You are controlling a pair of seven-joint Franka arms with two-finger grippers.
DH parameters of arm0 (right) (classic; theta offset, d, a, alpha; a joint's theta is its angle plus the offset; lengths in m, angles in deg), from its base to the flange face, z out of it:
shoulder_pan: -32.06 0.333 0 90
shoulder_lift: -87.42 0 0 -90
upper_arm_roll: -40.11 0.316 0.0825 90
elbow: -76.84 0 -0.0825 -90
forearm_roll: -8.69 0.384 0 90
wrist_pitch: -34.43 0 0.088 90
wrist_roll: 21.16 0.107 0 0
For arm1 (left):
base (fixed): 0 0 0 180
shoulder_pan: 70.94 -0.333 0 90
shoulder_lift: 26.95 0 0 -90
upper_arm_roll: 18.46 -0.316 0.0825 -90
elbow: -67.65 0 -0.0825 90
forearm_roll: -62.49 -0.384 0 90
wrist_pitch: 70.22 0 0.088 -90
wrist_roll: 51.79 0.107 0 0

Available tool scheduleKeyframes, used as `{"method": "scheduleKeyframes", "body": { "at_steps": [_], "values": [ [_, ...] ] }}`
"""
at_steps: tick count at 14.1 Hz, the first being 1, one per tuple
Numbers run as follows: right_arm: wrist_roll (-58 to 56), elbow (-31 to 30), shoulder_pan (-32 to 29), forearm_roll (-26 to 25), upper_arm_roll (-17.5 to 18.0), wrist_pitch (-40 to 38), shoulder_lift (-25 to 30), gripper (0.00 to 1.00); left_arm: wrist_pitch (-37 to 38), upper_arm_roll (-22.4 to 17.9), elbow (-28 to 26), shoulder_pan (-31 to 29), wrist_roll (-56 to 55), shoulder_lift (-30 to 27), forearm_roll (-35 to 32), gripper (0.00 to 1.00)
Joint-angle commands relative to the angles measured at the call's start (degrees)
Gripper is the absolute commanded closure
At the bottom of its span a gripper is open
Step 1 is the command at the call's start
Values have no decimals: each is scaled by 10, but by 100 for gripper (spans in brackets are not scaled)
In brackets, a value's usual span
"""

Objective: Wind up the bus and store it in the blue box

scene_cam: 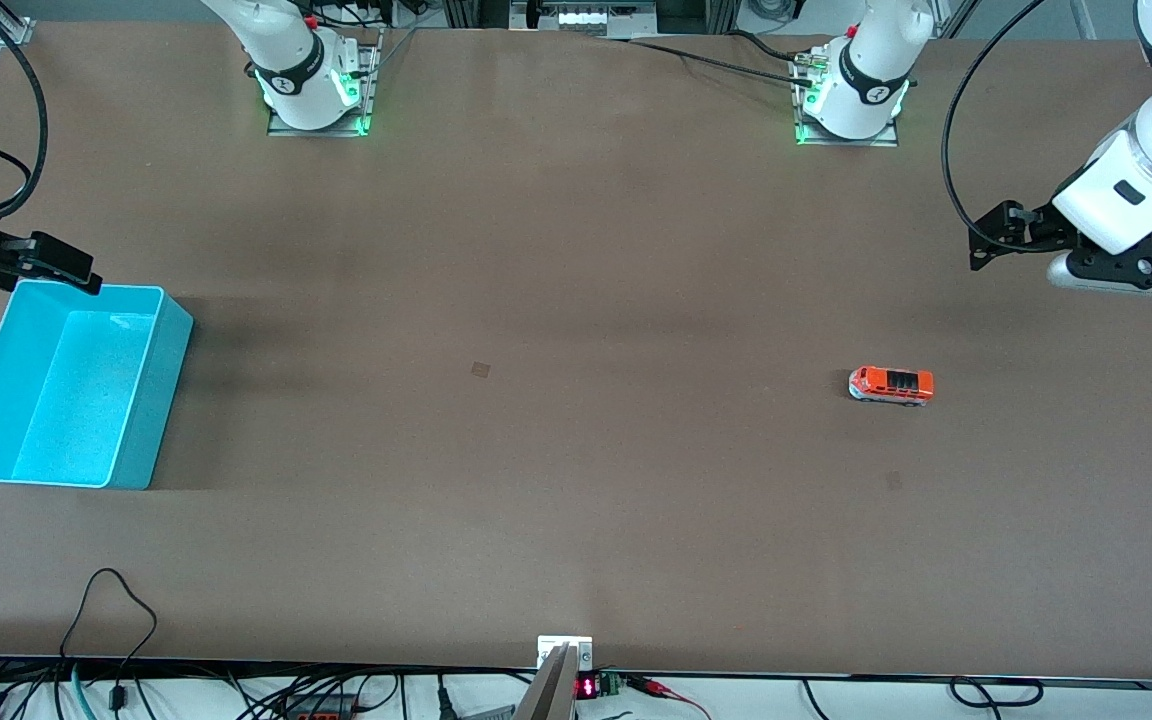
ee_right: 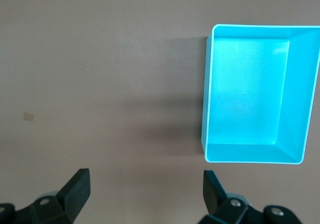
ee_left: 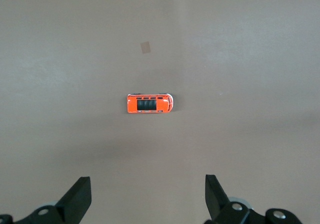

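Note:
The bus (scene_cam: 891, 385) is a small orange toy with a black roof panel, standing on the brown table toward the left arm's end. In the left wrist view the bus (ee_left: 149, 103) lies below my left gripper (ee_left: 146, 180), which hangs open and empty, well above the table. In the front view the left gripper (scene_cam: 994, 238) is up in the air by the table's end. The blue box (scene_cam: 151, 400) is an empty cyan bin at the right arm's end. My right gripper (scene_cam: 71, 268) hovers open over the box's rim; the right wrist view shows the right gripper (ee_right: 145, 174) empty beside the blue box (ee_right: 297, 83).
Two small tape marks (scene_cam: 480, 369) (scene_cam: 893, 480) lie flat on the table. Both arm bases (scene_cam: 314, 90) (scene_cam: 851, 100) stand along the edge farthest from the front camera. Cables (scene_cam: 116, 610) and a small display (scene_cam: 586, 687) sit at the nearest edge.

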Motion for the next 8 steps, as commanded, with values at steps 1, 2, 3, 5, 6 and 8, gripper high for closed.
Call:
{"method": "scheduleKeyframes", "body": {
  "at_steps": [1,2,3,5,6,8],
  "values": [
    [9,11,1,5,0,-2,-3,0,13,1,15,-4,-4,7,9,0],
    [8,11,1,5,0,-3,-2,0,15,1,16,-5,-3,7,8,0],
    [8,11,1,5,0,-3,-2,0,15,1,16,-5,-4,8,8,0],
    [8,11,1,5,0,-3,-2,0,16,1,16,-4,-4,8,6,0],
    [8,11,1,5,0,-3,-2,0,21,1,16,-5,-4,8,6,0],
    [8,11,1,5,0,-3,-2,0,23,1,17,-5,-4,7,10,0]
  ]
}}
